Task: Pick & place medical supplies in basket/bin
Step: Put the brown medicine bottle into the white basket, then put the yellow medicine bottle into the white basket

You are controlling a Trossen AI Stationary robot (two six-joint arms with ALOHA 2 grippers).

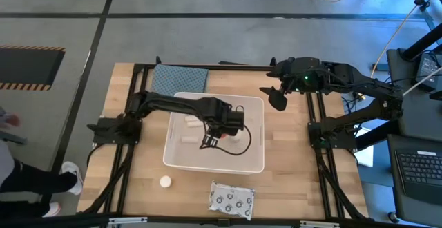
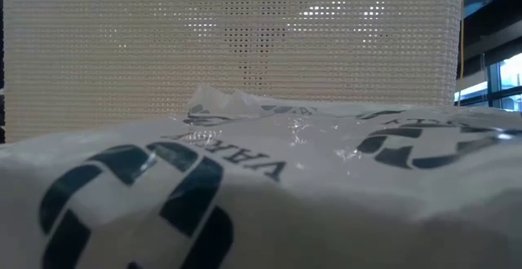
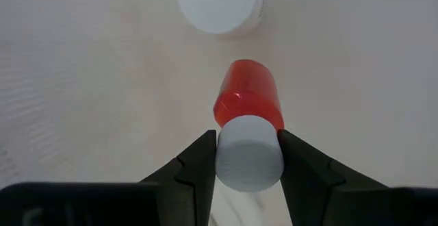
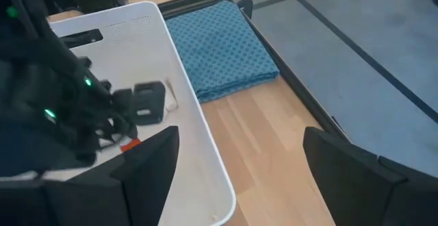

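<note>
My left gripper (image 1: 209, 142) reaches down into the white tub (image 1: 255, 160) and is shut on a small red bottle with a white cap (image 3: 247, 103). A round white cap (image 3: 219, 3) lies on the tub floor just beyond it. Three short white tubes (image 1: 188, 122) (image 1: 186, 139) also lie in the tub. On the table near its near edge lie a white bottle (image 1: 165, 182) and a flat silvery packet with dark dots (image 1: 231, 199). My right gripper (image 1: 277, 98) hangs open above the table by the tub's far right corner. My left gripper (image 3: 248, 147) pinches the bottle's white cap (image 3: 249, 164) between its two fingers, coming from above and pointing down into the tub. The red body (image 3: 246, 96) points away from the fingers toward the tub floor. Whether it rests on the floor I cannot tell.
A blue-grey folded cloth (image 1: 179, 79) lies at the tub's far left corner, also seen as the cloth (image 4: 222, 44) in the right wrist view. The packet (image 2: 245, 196) fills the low view, with the tub's perforated wall (image 2: 245, 49) behind it. Bare wood lies right of the tub (image 1: 286, 152).
</note>
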